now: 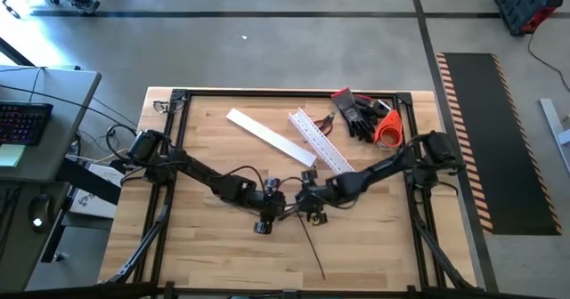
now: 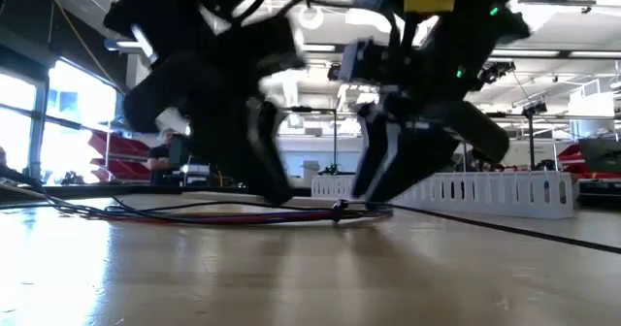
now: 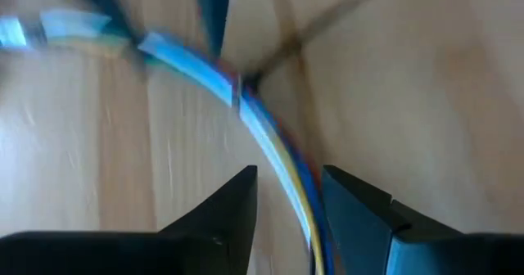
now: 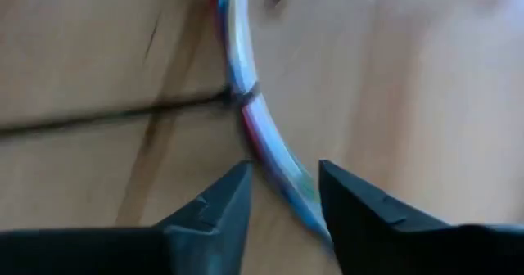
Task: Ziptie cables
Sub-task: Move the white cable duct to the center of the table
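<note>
the cables (image 2: 243, 212) lie low on the wooden table (image 1: 205, 254), near its middle toward the front edge, right under the two grippers. from table height the bundle runs mostly side to side as a flat, shallow curve, and a dark band cinches it at one spot. from above, most of it is hidden beneath the arms; only a thin dark strand trails away toward the front edge.

the left gripper (image 3: 288, 195) hangs just above the bundle with its fingers spread, the coloured wires passing through the gap between them without being pinched. the right gripper (image 4: 284, 189) faces it from the other side, also partly open, the bundle curving up between its fingers and past the dark band. in both wrist views the wires are smeared, so i can't count strands.

behind them, a flat white strip and a white slotted channel (image 1: 312, 137) lie slanted across the back half of the table, with black gloves (image 1: 359, 114) and an orange tool (image 1: 387, 128) near the far right corner. a person (image 2: 165, 151) sits far off in the room.
</note>
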You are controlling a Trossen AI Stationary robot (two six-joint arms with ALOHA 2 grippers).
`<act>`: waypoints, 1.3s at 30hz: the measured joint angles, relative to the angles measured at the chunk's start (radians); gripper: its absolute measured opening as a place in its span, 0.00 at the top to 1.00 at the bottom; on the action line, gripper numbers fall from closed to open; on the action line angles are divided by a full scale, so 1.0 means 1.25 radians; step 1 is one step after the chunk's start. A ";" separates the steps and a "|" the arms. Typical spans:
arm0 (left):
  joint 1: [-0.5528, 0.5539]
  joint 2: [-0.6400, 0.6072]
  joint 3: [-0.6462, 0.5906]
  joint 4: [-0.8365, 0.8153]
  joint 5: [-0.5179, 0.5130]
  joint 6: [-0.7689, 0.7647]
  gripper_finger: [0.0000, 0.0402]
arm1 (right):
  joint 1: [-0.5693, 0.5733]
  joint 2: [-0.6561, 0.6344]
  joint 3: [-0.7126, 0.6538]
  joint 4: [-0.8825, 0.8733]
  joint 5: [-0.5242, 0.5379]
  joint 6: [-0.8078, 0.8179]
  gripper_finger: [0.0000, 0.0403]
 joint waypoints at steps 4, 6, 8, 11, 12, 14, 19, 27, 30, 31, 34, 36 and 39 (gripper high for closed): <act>-0.013 -0.002 -0.018 -0.010 0.001 -0.026 0.72 | 0.004 0.014 0.003 -0.007 -0.040 0.069 0.87; -0.027 -0.008 -0.016 -0.039 -0.014 -0.028 0.73 | 0.025 0.016 0.003 -0.009 -0.041 0.128 0.94; -0.041 -0.015 -0.019 -0.063 -0.028 -0.034 0.74 | 0.054 0.010 0.003 -0.012 -0.047 0.201 0.98; -0.059 -0.032 -0.020 -0.077 -0.041 -0.033 0.75 | 0.104 -0.007 0.003 -0.030 -0.099 0.279 0.96; -0.064 -0.039 -0.021 -0.081 -0.045 -0.032 0.76 | 0.116 -0.016 0.003 -0.044 -0.107 0.296 0.95; -0.070 -0.054 -0.022 -0.083 -0.047 -0.032 0.76 | 0.135 -0.037 0.003 -0.061 -0.101 0.328 0.90; -0.091 -0.089 -0.021 -0.079 -0.073 -0.049 0.77 | 0.150 -0.088 0.006 -0.118 -0.082 0.398 0.76; -0.143 -0.111 -0.021 -0.084 -0.231 -0.137 0.77 | 0.153 -0.202 -0.006 -0.171 0.029 0.288 0.54; -0.168 -0.111 -0.021 -0.085 -0.321 -0.239 0.77 | 0.136 -0.252 -0.036 -0.182 0.179 0.268 0.50; -0.175 -0.111 -0.021 -0.085 -0.347 -0.265 0.77 | 0.124 -0.269 -0.052 -0.186 0.232 0.271 0.49; -0.204 -0.111 -0.021 -0.085 -0.413 -0.295 0.77 | 0.073 -0.311 -0.110 -0.200 0.359 0.323 0.48; -0.214 -0.110 -0.021 -0.085 -0.430 -0.291 0.77 | 0.026 -0.326 -0.161 -0.201 0.380 0.365 0.48; -0.223 -0.109 -0.021 -0.084 -0.448 -0.284 0.77 | -0.043 -0.331 -0.235 -0.160 0.345 0.398 0.48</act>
